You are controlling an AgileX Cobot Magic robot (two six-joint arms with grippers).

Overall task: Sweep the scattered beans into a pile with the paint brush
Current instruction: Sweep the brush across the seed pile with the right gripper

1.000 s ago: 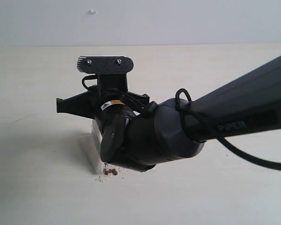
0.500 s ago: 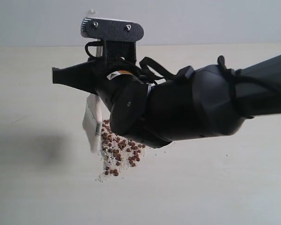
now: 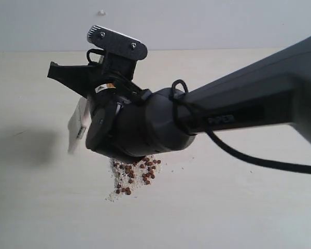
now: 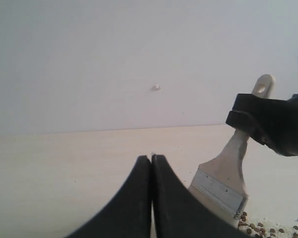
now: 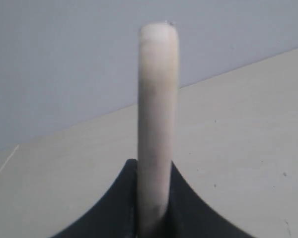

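Observation:
The beans (image 3: 134, 174) lie in a small reddish-brown heap mixed with whitish grains on the pale table, just below my right arm. In the left wrist view they show as beans (image 4: 258, 229) at a corner. My right gripper (image 3: 63, 79) is shut on the paint brush (image 3: 76, 128), which hangs tilted above the table, left of the heap, bristles down. The brush's cream handle (image 5: 157, 99) stands edge-on between the right gripper (image 5: 154, 167) jaws. The left wrist view shows the silver ferrule (image 4: 219, 188) and the hang hole. My left gripper (image 4: 151, 158) is shut with nothing in it.
The pale wooden table (image 3: 238, 212) runs back to a white wall with a small mark (image 3: 101, 12). My right arm's thick black body and its cable (image 3: 249, 158) cross the scene from the right, above the heap. A soft shadow lies at the far left.
My right gripper has lifted the brush off the table and swung it left and upward, tilting it. The bean heap, mostly hidden a second ago, now shows.

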